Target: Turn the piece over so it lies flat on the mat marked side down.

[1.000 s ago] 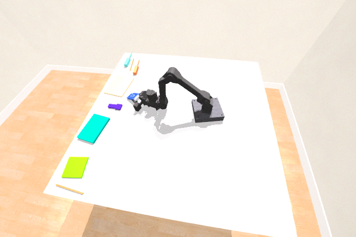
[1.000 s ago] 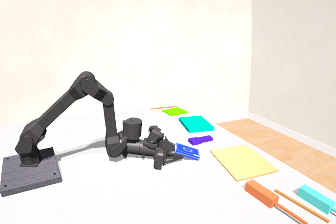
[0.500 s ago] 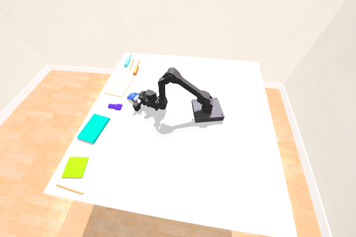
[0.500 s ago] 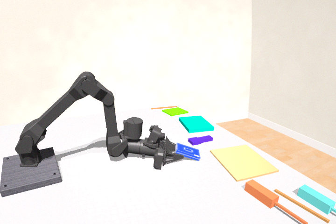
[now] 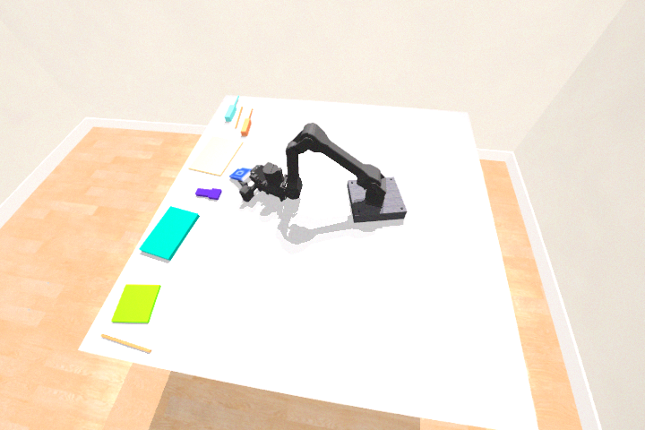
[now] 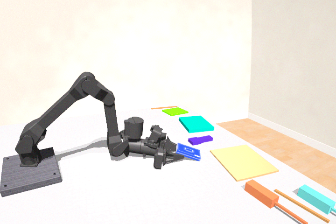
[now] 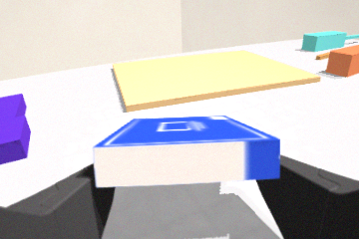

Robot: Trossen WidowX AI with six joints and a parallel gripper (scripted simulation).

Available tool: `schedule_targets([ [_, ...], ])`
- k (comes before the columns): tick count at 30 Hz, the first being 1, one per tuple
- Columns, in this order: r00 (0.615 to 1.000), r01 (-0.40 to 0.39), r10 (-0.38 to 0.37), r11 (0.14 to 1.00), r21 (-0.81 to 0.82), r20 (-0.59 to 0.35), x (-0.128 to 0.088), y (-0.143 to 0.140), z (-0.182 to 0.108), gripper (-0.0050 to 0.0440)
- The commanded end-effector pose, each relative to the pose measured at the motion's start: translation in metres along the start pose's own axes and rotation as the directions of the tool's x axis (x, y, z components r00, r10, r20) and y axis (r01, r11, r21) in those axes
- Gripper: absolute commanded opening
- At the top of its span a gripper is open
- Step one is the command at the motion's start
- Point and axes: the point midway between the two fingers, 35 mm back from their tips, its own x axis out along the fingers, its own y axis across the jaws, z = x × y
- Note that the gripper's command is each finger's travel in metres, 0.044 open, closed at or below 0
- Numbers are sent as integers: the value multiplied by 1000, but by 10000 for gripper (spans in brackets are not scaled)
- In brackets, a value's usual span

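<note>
We see the piece, a flat blue slab (image 6: 188, 151), held off the white mat (image 6: 121, 190) at the tip of the arm, tilted so its outer edge dips toward the mat. Its blue face with the white rectangular mark is up; the wrist view shows that face (image 7: 182, 130) and a pale side edge turned toward the camera. Whether the low edge touches the mat, we cannot tell.

The gripper (image 6: 171, 154) is clamped on the piece, fingers set wide across it. From the wrist view the dark fingers flank the slab on both sides. The gripper lies low, reaching out nearly level from the forearm, close to the mat.

The arm (image 6: 67, 102) rises from the grey base (image 6: 28, 174), bends at a high elbow and drops steeply to the wrist. The piece sits well out from the base.

Just beyond the piece lies a pale yellow sheet (image 6: 242, 161), apart from it. A purple block (image 6: 200, 140) lies beside it on the mat, near but not touching. Farther along the row we note a cyan slab (image 6: 196, 123), a lime slab (image 6: 175, 111) and a thin orange stick (image 6: 164, 107). On the other side of the yellow sheet: an orange-handled tool (image 6: 262, 194), another thin stick (image 6: 300, 205) and a light cyan-handled tool (image 6: 316, 199).
</note>
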Motion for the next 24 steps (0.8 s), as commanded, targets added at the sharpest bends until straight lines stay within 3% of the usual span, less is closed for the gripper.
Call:
schedule_targets([
  [1, 1000, 3, -3, 1000, 0, -22, 0, 0, -10, 0],
  [24, 999, 46, -46, 999, 7, -15, 5, 2, -6, 0],
])
